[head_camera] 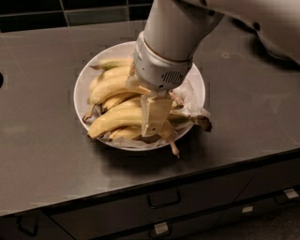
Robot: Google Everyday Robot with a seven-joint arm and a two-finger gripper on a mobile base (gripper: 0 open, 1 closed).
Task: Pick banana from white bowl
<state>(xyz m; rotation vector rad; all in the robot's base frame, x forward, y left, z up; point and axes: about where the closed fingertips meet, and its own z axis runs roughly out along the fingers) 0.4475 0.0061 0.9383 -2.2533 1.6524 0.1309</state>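
Observation:
The white bowl stands on the dark counter, lined with crinkled white paper and holding several bananas. The banana, the plumpest evenly yellow one, lies across the front of the bowl. My gripper reaches straight down from the pale arm and sits right at the middle of that banana, hiding part of it. A thin brown-tipped stem sticks out over the bowl's front rim below the gripper. Slimmer bananas lie behind, toward the bowl's back left.
The dark counter has its front edge just below the bowl. Drawers with handles sit under it. A dark tiled wall runs along the back. The arm's upper part crosses the top right.

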